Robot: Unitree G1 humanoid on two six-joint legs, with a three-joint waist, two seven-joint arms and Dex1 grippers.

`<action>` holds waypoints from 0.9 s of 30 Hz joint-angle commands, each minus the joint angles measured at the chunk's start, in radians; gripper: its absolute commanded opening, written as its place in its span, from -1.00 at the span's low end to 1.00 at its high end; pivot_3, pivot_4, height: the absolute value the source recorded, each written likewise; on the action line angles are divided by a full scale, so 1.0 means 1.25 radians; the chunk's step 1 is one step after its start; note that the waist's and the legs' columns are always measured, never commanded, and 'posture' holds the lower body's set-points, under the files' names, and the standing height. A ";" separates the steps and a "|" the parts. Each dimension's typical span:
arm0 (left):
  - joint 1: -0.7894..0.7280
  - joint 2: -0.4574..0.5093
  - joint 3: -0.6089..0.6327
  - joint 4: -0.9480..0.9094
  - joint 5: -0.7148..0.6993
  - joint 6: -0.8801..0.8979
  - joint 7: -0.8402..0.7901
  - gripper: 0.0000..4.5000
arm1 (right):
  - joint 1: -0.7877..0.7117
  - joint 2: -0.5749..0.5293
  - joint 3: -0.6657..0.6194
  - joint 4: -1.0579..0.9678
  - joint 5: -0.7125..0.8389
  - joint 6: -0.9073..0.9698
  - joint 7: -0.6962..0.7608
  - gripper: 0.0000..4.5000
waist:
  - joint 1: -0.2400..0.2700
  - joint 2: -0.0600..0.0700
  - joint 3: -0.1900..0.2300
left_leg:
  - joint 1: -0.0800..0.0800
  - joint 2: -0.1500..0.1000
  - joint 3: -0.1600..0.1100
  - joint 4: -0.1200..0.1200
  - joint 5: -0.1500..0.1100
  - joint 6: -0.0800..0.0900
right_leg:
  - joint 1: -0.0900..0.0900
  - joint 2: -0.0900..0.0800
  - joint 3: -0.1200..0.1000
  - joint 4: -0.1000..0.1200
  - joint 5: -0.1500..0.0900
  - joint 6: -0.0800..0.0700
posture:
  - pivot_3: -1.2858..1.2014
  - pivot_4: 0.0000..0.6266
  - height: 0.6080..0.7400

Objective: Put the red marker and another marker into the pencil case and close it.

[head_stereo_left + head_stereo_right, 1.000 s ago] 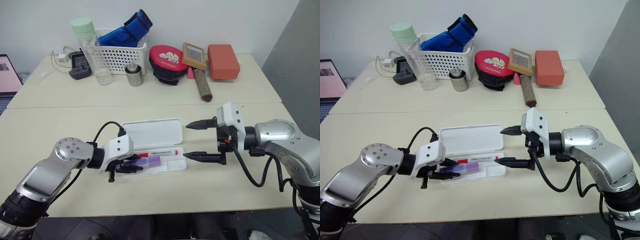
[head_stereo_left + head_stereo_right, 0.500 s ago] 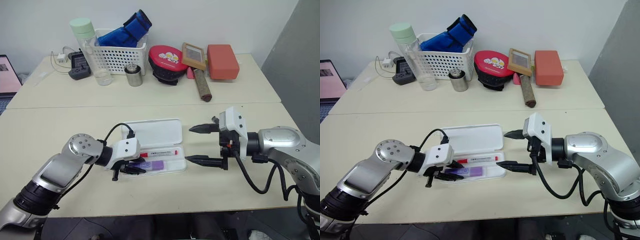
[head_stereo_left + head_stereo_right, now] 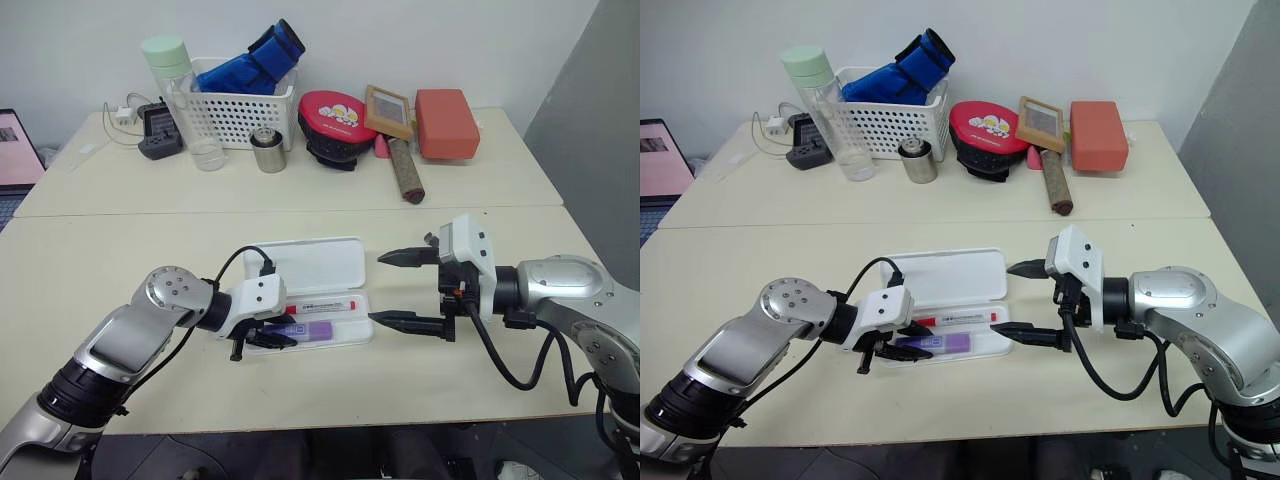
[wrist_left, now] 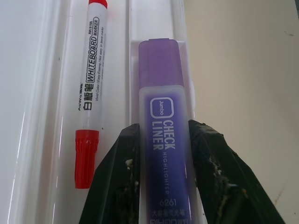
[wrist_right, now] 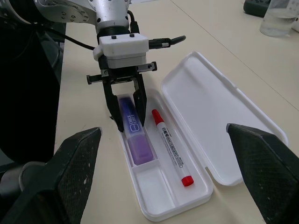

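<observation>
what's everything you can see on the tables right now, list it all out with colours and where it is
pencil case: one, white, lid open, front table, centre
red marker: one, white with red ends, in the case's tray
purple marker: one, in the tray beside the red one
basket: one, white, back table, holding a blue bundle
bottle: one, clear, green cap, left of basket
tin cup: one, silver
round pouch: one, red
box: one, orange-red, back right
laptop: one, far left edge
left gripper: fingers either side of the purple marker
right gripper: open, right of the case
</observation>
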 commanded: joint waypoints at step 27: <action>0.000 -0.118 0.157 -0.151 -0.176 0.114 0.135 0.97 | -0.016 -0.007 -0.028 0.083 -0.051 -0.035 -0.037 1.00 | 0.002 0.000 0.000 | 0.000 0.000 -0.001 0.001 0.000 0.000 | 0.000 0.000 0.000 0.000 0.000 0.000 | 0.03 -0.52 1.00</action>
